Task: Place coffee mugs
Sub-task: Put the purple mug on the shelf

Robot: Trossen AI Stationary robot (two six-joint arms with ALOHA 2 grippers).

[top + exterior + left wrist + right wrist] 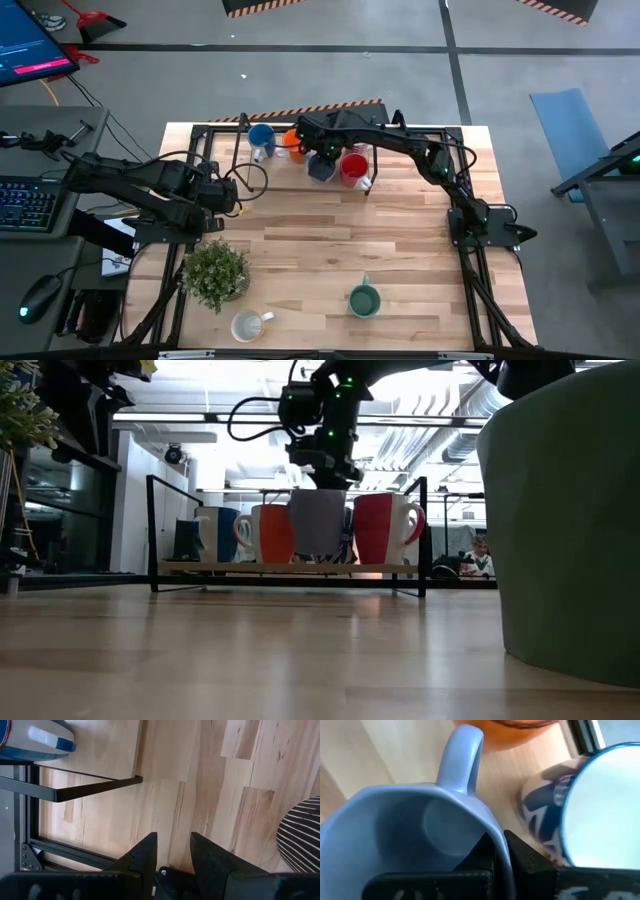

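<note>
Your wooden worktop [330,250] spread below, potted plant [214,273] near its front left, right end effector [322,152] clamped on the slate-blue mug [320,168] rim, between orange mug [294,143] and red mug [353,167] at the back, left end effector [232,196] parted, holding nothing, at left.

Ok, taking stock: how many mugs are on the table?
6. A blue ceramic mug, orange mug and red mug on the far rack; a slate-blue mug in the right claw; a green mug and cream mug near. Others may be hidden.
</note>
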